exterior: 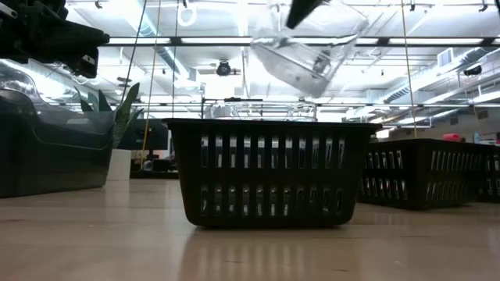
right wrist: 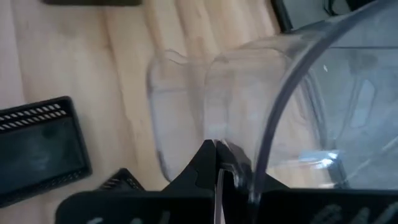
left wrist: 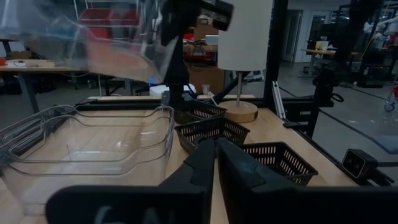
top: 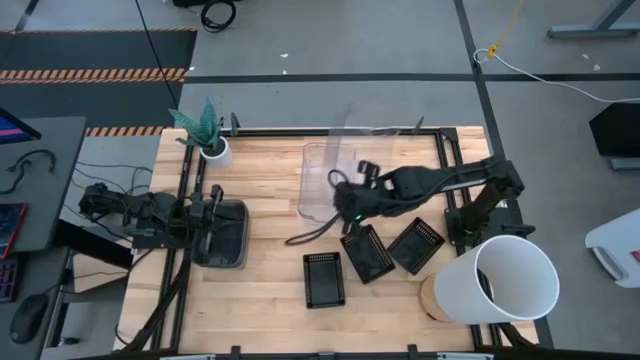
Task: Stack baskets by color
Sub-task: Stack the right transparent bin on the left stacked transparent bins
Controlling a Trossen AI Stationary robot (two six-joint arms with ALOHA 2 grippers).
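Closest to your low camera sits a black mesh basket (exterior: pixel 269 172) on the table. Your right gripper (right wrist: pixel 216 152) is clamped on the rim of a clear bin (right wrist: pixel 311 106), held tilted in the air above another clear bin (top: pixel 325 180). Your left gripper (left wrist: pixel 216 155), fingers together, holds nothing above the grey trays (top: pixel 228 235).

Lifted clear bin (left wrist: pixel 93 43), seemingly blurred.

Black mesh baskets (top: pixel 366 252), clear bins (top: pixel 335 175), smoky grey trays (top: pixel 222 232), pale wood surface (top: pixel 270 300), white lamp (top: pixel 505 280).
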